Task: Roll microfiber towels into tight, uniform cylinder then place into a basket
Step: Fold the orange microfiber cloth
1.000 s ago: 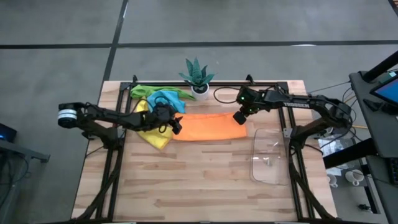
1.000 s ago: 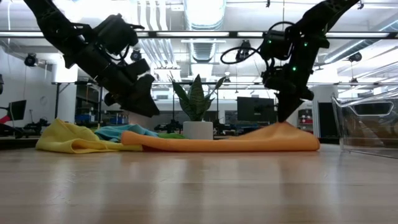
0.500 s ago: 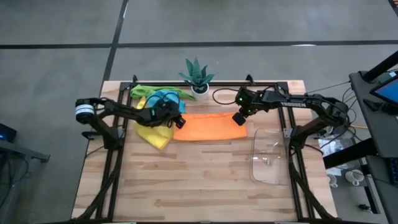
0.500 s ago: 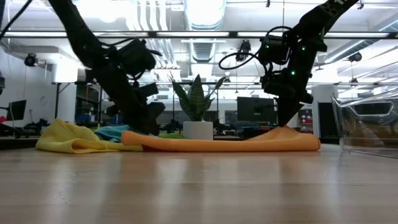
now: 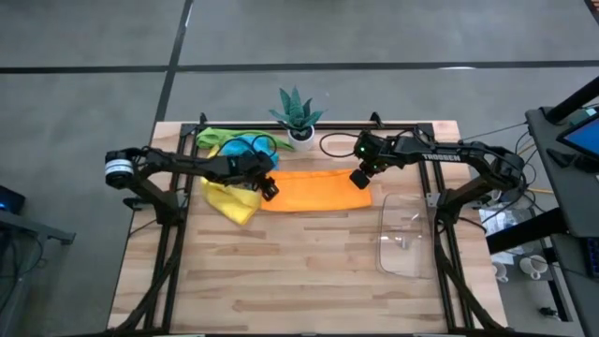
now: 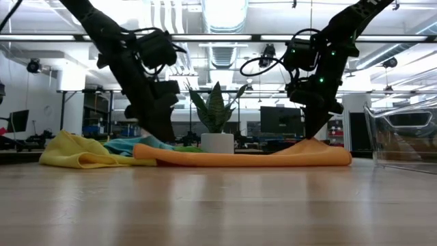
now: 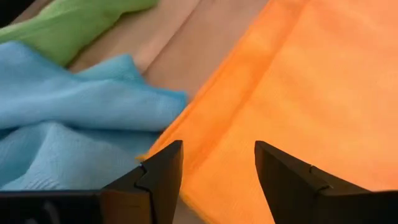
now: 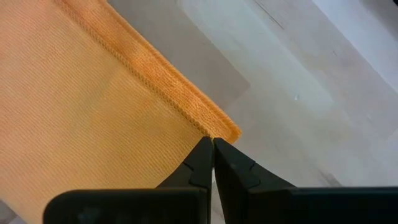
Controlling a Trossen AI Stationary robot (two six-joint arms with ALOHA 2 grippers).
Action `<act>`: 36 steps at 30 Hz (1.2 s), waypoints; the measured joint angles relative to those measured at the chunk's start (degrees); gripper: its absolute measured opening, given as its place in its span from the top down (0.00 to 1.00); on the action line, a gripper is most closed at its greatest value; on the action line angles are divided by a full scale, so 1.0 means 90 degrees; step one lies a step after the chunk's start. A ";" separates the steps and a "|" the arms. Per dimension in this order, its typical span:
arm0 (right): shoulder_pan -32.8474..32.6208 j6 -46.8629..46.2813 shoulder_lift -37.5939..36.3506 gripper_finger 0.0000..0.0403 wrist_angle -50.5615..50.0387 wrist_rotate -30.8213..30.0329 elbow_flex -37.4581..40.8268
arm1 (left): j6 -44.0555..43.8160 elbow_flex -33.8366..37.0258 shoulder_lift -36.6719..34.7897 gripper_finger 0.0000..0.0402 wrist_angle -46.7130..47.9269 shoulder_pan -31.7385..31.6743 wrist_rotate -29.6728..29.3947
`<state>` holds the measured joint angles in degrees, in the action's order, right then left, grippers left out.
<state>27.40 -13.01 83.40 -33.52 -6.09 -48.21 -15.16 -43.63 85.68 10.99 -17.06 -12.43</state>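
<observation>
Now lower, the left gripper (image 7: 217, 174) hangs half open over the orange towel (image 5: 318, 190); the right gripper (image 8: 212, 163) pinches its corner shut.

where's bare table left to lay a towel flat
The whole near half of the table, in front of the orange towel and left of the clear bin. The far edge is crowded: yellow, blue, green towels, plant.
</observation>
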 joint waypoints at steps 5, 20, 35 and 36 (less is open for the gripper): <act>0.0000 0.0002 0.0000 0.98 0.0000 0.0000 0.0000 | 0.0119 0.0009 0.0127 0.54 0.0350 -0.0073 0.0029; 0.0000 0.0017 0.0001 0.98 0.0038 0.0002 0.0000 | 0.0434 0.0019 0.0214 0.54 0.0392 -0.0397 0.0613; 0.0000 0.0004 0.0002 0.98 0.0102 0.0012 0.0000 | 0.0935 -0.0221 0.0178 0.54 0.1067 -0.0396 0.0709; 0.0000 0.0002 0.0002 0.98 0.0104 0.0014 0.0000 | 0.0927 -0.0217 0.0178 0.54 0.1053 -0.0396 0.0711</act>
<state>27.40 -12.99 83.42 -32.58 -5.96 -48.21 -6.82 -45.59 87.29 20.47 -20.62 -6.03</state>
